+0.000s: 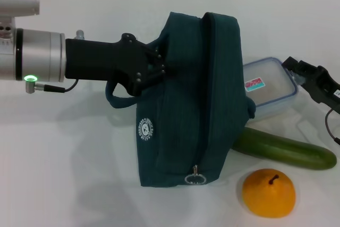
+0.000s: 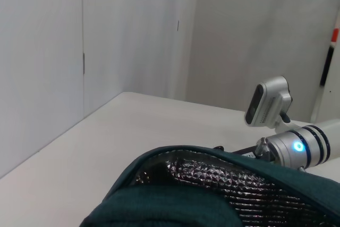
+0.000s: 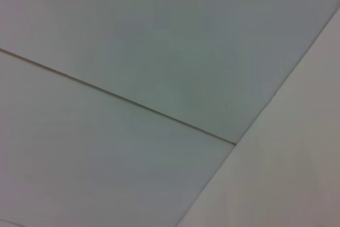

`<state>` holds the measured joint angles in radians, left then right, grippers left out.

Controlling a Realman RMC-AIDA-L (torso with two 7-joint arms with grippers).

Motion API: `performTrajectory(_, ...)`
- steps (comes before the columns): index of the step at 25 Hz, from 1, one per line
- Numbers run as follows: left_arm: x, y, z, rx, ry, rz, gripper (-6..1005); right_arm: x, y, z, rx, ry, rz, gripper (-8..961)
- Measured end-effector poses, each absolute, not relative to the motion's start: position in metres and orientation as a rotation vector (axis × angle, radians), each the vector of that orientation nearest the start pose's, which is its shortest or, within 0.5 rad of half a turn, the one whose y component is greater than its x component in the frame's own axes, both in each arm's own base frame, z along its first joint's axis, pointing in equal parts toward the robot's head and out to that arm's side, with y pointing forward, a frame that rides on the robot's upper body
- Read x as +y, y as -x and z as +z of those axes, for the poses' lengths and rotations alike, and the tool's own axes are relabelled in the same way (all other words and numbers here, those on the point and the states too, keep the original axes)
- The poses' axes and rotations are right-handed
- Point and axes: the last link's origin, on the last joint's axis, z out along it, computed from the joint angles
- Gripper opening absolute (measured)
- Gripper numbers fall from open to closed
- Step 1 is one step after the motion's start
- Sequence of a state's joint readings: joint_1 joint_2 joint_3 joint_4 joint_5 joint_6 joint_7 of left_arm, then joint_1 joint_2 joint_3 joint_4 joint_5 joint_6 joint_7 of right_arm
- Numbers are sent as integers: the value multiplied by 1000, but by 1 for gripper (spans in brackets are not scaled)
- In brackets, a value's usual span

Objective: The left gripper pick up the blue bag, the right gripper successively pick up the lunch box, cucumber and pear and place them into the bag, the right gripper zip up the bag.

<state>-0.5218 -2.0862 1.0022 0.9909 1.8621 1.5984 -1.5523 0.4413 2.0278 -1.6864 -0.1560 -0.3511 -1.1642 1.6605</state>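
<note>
Head view: left claw (image 1: 157,66) pinches the blue bag (image 1: 196,99) mid-frame; a slack grip could drop it. Right claw (image 1: 313,81) state: cannot tell.

teal bag (image 1: 180,104), green cucumber (image 1: 287,150), orange pear (image 1: 269,192)

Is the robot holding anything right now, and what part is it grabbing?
Yes. The left gripper holds the blue bag by the edge of its opening. The right gripper, beside the lunch box, holds nothing.
</note>
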Motion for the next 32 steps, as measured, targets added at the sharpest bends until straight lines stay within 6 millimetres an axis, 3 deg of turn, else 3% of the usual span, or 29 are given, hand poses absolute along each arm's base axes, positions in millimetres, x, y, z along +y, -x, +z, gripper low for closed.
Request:
performTrajectory(7, 342, 187, 11, -295, 2893, -655, 43, 325, -315, -35, 1671, 1684, 1308, 107)
performTrajectory(20, 341, 185, 14, -274, 2864, -719, 43, 323, -306, -27, 1419, 1817, 1307, 93)
performTrajectory(32, 338, 189, 13, -265, 2848, -751, 43, 309, -297, 20, 1091, 1798, 1553, 94)
